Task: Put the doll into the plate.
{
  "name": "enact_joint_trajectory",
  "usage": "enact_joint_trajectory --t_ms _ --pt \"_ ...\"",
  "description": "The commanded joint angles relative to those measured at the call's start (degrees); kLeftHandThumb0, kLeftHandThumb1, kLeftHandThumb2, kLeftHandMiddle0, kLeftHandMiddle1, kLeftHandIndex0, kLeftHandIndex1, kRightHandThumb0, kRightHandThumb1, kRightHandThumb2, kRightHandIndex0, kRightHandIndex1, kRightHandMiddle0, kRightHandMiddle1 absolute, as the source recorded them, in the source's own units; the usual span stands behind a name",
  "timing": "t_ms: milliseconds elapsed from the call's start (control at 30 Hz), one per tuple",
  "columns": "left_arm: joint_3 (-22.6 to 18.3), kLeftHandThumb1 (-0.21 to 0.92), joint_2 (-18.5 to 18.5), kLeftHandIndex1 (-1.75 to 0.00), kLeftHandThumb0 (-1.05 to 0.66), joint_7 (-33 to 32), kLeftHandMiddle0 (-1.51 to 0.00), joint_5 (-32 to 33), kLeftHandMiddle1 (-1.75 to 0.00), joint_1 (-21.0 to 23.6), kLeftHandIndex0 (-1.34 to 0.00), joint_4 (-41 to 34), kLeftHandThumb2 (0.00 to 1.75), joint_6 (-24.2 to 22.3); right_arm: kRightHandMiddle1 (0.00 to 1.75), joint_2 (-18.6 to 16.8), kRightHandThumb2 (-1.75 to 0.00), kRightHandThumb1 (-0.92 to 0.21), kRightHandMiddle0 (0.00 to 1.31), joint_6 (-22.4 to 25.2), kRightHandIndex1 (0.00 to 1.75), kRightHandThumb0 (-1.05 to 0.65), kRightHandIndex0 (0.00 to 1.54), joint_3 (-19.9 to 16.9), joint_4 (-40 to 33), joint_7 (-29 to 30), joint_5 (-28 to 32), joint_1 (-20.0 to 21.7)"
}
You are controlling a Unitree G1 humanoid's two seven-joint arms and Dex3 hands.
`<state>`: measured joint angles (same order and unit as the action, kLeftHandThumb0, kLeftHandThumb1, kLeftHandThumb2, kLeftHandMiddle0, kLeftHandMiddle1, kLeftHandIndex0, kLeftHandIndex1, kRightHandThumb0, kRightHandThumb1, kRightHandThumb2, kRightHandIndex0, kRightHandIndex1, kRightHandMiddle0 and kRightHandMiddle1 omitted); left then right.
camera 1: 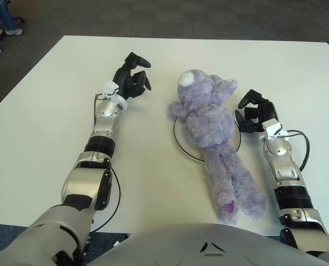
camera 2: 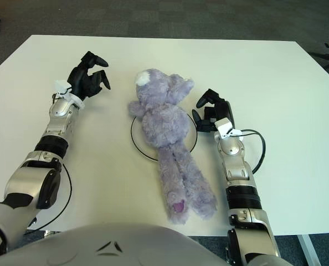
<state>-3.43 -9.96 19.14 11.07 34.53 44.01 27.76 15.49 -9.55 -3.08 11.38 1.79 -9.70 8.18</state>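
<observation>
The fluffy lilac plush doll (camera 1: 211, 119) lies across the white, dark-rimmed round plate (camera 1: 180, 139), legs trailing onto the white worktop (camera 1: 42, 111). Both the left hand (camera 1: 132, 77) and right hand (camera 1: 254, 112) flank it empty, fingers curled, suggesting it has been released.

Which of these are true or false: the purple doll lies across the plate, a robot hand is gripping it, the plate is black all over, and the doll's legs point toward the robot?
1. The doll lies across the plate. True.
2. A robot hand grips it. False: the left robot hand and right robot hand sit either side, holding nothing.
3. The plate is black all over. False: white with a dark rim.
4. Its legs point toward the robot. True.
</observation>
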Motion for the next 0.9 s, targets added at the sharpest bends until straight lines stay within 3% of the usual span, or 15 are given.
enact_joint_trajectory --t_ms 0,400,867 --pt "-0.88 0.61 0.48 -1.75 -0.4 0.01 -1.07 0.41 -1.75 -1.12 -0.39 -1.95 0.95 -1.98 1.75 -0.04 -1.3 -0.33 0.6 2.17 1.75 -0.48 1.22 0.52 2.41 -0.76 -0.35 -2.19" --pt "-3.48 0.57 2.3 -1.75 -0.41 -3.28 -1.1 -0.55 -1.75 -2.65 -0.42 2.2 1.0 -3.05 1.75 0.3 -1.3 -0.32 0.61 1.93 1.75 -0.48 1.22 -0.06 2.8 -1.16 0.03 -2.28" --pt "-2.46 0.51 4.57 -1.75 -0.42 -12.39 -1.2 -5.58 -1.75 -6.26 -0.46 -4.51 1.07 -8.29 1.75 1.05 -1.3 -0.33 0.61 1.15 1.75 -0.48 1.23 -0.78 3.51 -2.24 1.03 -2.64"
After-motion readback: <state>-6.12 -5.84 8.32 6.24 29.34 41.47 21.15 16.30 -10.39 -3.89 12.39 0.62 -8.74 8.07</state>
